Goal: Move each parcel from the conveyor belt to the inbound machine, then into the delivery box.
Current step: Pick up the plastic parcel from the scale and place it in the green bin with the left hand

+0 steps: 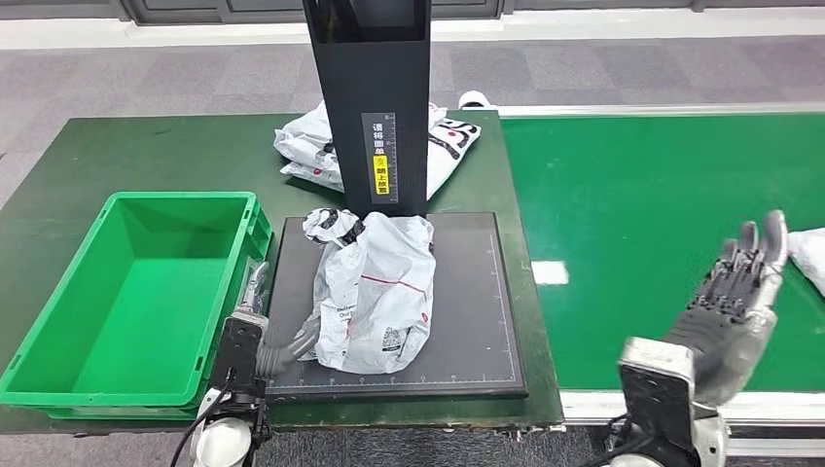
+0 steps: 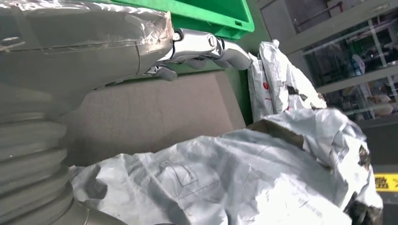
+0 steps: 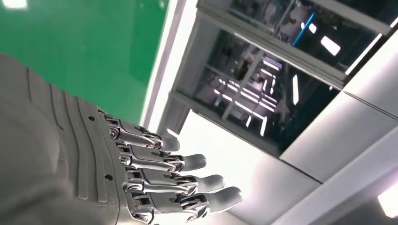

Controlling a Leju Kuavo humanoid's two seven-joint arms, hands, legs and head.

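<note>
A crumpled grey-white parcel (image 1: 375,292) lies on the black pad (image 1: 477,321) of the inbound machine, in front of its black column (image 1: 375,97). My left hand (image 1: 265,331) sits at the pad's left edge beside the parcel's lower corner. Its thumb touches the bag and its fingers (image 2: 206,47) stretch out, holding nothing. The parcel (image 2: 244,178) fills the lower part of the left wrist view. My right hand (image 1: 735,292) is raised over the green conveyor belt (image 1: 662,195), fingers (image 3: 187,180) straight and empty. A white parcel (image 1: 809,255) lies on the belt at the right edge. The green delivery box (image 1: 58,321) stands left of the pad.
Two more white parcels (image 1: 448,141) lie on the dark green table (image 1: 146,156) behind the column, also seen as parcels (image 2: 277,79) from the left wrist. A white rail (image 1: 671,404) borders the belt's near side.
</note>
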